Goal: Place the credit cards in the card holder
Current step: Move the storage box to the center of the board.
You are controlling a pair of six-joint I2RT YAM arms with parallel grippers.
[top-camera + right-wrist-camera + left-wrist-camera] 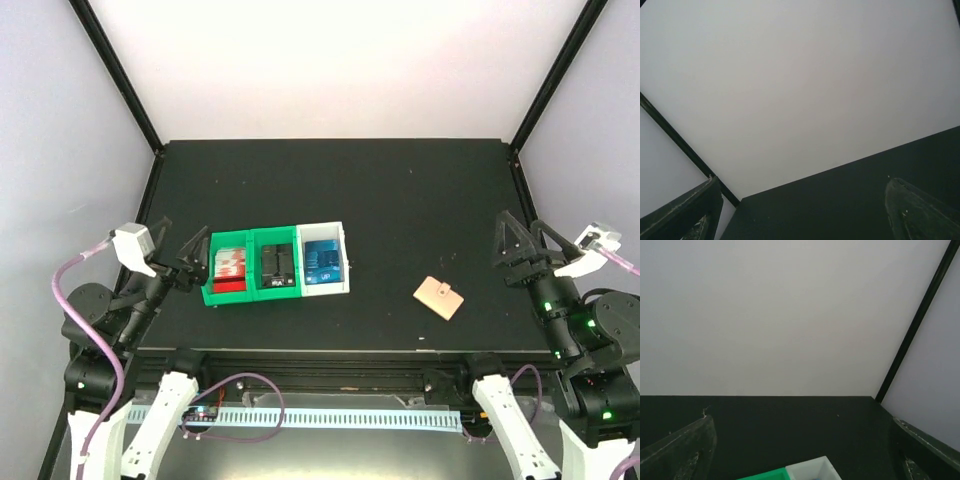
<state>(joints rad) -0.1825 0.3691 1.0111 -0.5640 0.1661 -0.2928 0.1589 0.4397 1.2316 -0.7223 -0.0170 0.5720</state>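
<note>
Blue plastic, credit cards (322,262): lying in the white bin (346,264), the right-hand bin in a row of three on the left half of the table (400,190). The bin walls enclose them, so they can probably only be lifted out from above.
Tan card holder (440,297): lies flat on bare table, right of the bins and well apart from them, on the right arm's side. Whether it is folded shut or open cannot be told.
Green bins (250,293): two, joined to the white bin's left wall. One holds a red-and-white item, the other holds dark items; neither belongs to the task.
Left gripper (190,255): fingers spread wide and empty, just left of the green bins and aimed towards the back wall. In its wrist view only the bins' far corner shows at the bottom edge between the fingers (685,450).
Right gripper (503,245): fingers spread wide and empty, at the table's right edge, near the holder but not touching it. Its wrist view shows only wall and bare table.
Stage (judged): not begun; no card has left the bin.
Layout (judged): cards near the left arm and holder near the right suggest one arm picks while the other steadies.
Risk (judged): thin, flat cards offer little edge to grip.
</note>
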